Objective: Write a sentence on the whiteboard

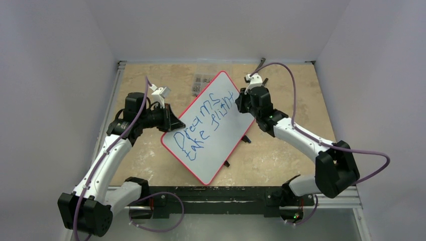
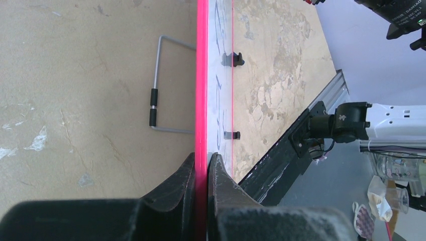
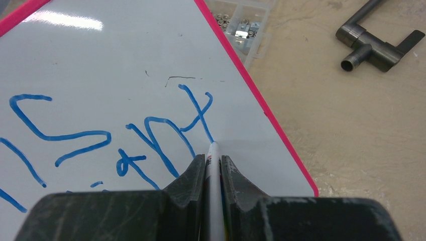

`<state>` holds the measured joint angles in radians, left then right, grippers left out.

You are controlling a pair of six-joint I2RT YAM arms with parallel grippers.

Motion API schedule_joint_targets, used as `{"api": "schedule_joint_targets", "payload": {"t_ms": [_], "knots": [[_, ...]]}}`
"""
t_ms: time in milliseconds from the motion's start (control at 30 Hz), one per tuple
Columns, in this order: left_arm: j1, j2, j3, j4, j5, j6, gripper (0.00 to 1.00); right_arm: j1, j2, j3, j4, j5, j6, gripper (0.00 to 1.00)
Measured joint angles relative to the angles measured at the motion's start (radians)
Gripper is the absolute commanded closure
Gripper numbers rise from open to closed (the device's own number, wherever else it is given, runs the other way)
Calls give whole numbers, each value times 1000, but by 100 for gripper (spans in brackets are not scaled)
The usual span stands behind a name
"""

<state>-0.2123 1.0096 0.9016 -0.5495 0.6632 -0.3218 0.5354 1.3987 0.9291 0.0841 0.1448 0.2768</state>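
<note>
The whiteboard [image 1: 211, 161], white with a thin red rim, lies at a slant across the middle of the table. The sentence [image 1: 203, 123] in blue reads "Dreams take flight" in two lines. My left gripper [image 1: 173, 123] is shut on the board's left red rim [image 2: 202, 100], one finger on each side of it. My right gripper [image 1: 242, 100] is shut on a white marker [image 3: 214, 168]. The marker's tip touches the board [image 3: 100, 50] at the foot of the last letter [image 3: 201, 113].
A clear box of small hardware [image 1: 201, 83] sits just beyond the board's far corner. A dark metal pipe fitting [image 3: 374, 45] lies to the right of it. A wire stand reaches out from behind the board. Black clips [image 1: 246, 139] show at the board's right edge.
</note>
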Motion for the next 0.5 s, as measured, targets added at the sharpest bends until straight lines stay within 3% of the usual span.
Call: {"api": "schedule_joint_targets", "payload": {"t_ms": [500], "knots": [[0, 0, 0, 2, 2, 1, 100, 0, -13, -21, -21, 47, 2, 100]]}}
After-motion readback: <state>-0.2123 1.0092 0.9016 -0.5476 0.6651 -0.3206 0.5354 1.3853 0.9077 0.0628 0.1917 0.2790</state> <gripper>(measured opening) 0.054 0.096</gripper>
